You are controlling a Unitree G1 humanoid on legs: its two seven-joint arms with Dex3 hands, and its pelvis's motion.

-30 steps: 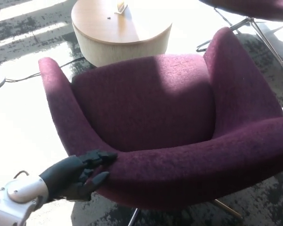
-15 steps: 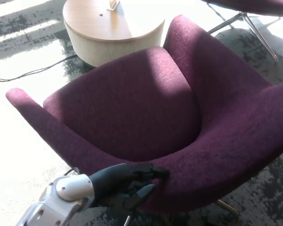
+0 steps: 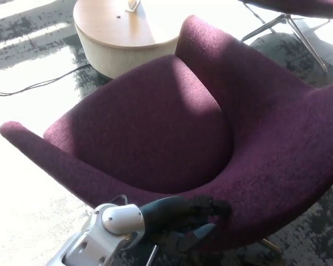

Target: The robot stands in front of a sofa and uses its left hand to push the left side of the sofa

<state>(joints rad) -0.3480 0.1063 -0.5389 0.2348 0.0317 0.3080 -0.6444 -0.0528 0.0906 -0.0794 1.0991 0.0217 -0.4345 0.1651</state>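
Your left hand (image 3: 191, 221) sits at the bottom middle of the picture, pressed flat against the outside of the sofa's (image 3: 172, 127) curved back. It holds nothing. Its fingers (image 3: 213, 208) are apart and lie on the purple cloth, with the thumb lower down. You can't see your right hand at all.

Now look from left to right. At the far left a thin cord (image 3: 39, 84) runs over the bright floor (image 3: 22, 183). One sofa arm pokes out toward the left edge. At the top left stands a round table (image 3: 127, 39). The sofa fills the middle and right, turned so its seat faces the upper left. At the top right you can see the metal legs of another chair (image 3: 299, 22).

You look to be in the middle of the push, with your hand on the sofa's left side. Next, you should keep your hand flat on the cloth and press gently and evenly. Watch the table, because the sofa is close to it.
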